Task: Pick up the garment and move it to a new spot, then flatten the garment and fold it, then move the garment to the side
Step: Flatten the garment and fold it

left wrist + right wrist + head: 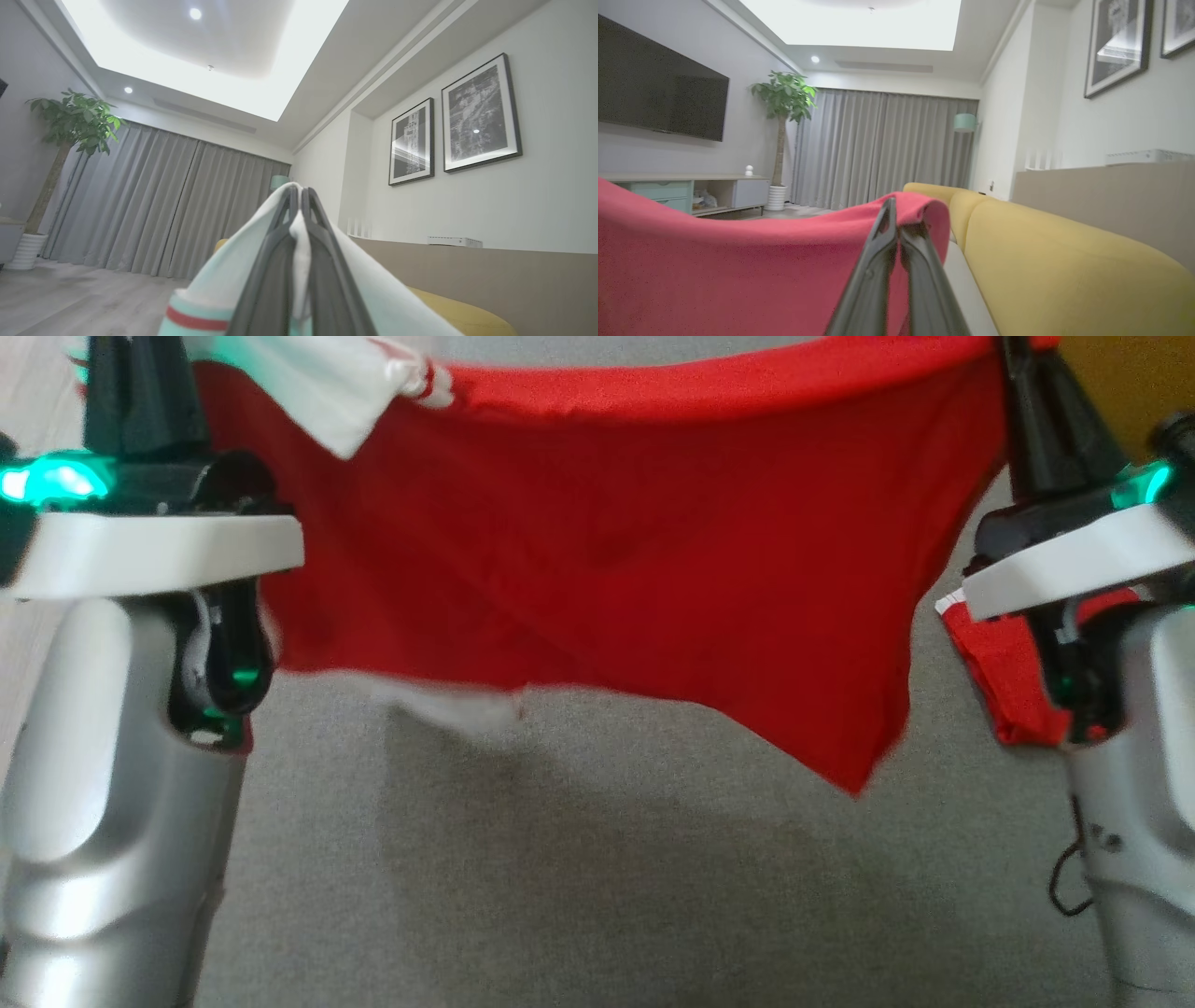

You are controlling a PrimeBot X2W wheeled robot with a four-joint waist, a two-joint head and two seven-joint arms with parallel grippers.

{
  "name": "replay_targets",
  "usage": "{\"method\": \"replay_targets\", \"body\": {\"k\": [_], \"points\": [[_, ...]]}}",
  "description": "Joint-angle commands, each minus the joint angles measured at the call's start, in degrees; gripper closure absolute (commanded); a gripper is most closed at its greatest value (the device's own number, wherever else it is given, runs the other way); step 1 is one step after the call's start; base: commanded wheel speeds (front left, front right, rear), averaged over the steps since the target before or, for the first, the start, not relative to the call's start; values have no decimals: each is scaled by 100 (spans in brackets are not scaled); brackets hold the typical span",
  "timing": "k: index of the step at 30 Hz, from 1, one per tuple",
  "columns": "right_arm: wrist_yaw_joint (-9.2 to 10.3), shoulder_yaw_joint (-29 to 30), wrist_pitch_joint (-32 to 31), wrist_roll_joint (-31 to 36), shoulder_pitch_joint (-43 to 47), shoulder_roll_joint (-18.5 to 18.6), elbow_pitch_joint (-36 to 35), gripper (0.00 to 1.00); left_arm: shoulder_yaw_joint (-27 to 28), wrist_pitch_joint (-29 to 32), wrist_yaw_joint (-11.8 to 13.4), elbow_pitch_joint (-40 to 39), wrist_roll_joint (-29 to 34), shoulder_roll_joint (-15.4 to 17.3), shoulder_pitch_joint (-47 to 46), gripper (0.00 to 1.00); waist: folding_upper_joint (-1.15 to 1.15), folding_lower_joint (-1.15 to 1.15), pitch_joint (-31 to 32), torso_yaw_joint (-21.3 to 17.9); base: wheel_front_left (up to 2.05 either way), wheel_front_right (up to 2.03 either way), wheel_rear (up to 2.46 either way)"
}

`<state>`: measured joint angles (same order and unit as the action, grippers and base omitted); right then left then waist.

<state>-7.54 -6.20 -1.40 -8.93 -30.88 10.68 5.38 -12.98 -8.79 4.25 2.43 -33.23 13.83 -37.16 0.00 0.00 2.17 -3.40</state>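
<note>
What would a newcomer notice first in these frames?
The red garment dominates the head view, stretched out in the air above a grey surface. The left tool is shut on its white, red-striped part, the right tool on a red edge. In the right wrist view, a yellow sofa runs along the right.

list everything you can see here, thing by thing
garment: one, red with white parts, hanging stretched between both claws
grey surface: one, grey, below the garment
sofa: one, yellow, right of the right wrist view
plant: one, green, in a white pot by the curtains
curtains: one set, grey, far wall
television: one, black, on the wall
framed pictures: two, black and white, wall
left claw: one, dark, shut on the garment's white part
right claw: one, dark, shut on the garment's red edge
</note>
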Motion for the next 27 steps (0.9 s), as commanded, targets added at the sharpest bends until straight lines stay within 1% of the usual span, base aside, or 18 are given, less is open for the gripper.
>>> {"method": "replay_targets", "body": {"k": [1, 5, 8, 11, 14, 16, 19, 20, 23, 24, 27], "points": [[5, -105, -104, -97, -162, 70, -352, 100, 231, 101, 50, -336, 14, 244, -195, 100, 0, 0, 8, -10, 0, 0, 0], [5, -3, -428, -219, 51, 234, -1034, 100, 318, 456, 149, -1047, -84, 455, 137, 100, 0, 0, -69, -29, 0, 0, 0], [5, 114, -693, -251, 272, 290, -1561, 100, 419, 745, 237, -1562, -114, 692, 437, 100, 0, 0, -184, -30, 0, 0, 0], [5, 259, -969, -254, 425, 301, -1980, 100, 507, 1016, 309, -1956, -155, 871, 528, 100, 0, 0, -414, -6, 0, 0, 0], [5, 338, -1180, -197, 414, 332, -2102, 100, 527, 1258, 320, -2026, -215, 975, 366, 100, 0, 0, -717, 16, 0, 0, 0], [5, 342, -1263, -243, 216, 336, -1990, 100, 507, 1435, 274, -1900, -286, 1021, 69, 100, 0, 0, -1037, 12, 0, 0, 0], [5, 242, -1202, -254, -441, 465, -1468, 100, 396, 1614, 87, -1409, -207, 1163, -678, 100, 0, 0, -1602, -8, 0, 0, 0], [5, 107, -1097, -239, -1087, 582, -896, 100, 296, 1690, -78, -845, -133, 1224, -1319, 100, 0, 0, -1991, -18, 0, 0, 0], [5, -283, -817, -157, -2314, 753, 103, 100, 176, 1647, -305, 203, 58, 1264, -2466, 100, 0, 0, -2559, -6, 0, 0, 0], [5, -353, -671, -235, -2743, 714, 487, 100, 147, 1561, -359, 582, 133, 1240, -2857, 100, 0, 0, -2698, 6, 0, 0, 0], [5, -352, -189, -140, -3970, 674, 1628, 100, 138, 1133, -355, 1645, 356, 1081, -3975, 100, 0, 0, -2993, 98, 0, 0, 0]]}}
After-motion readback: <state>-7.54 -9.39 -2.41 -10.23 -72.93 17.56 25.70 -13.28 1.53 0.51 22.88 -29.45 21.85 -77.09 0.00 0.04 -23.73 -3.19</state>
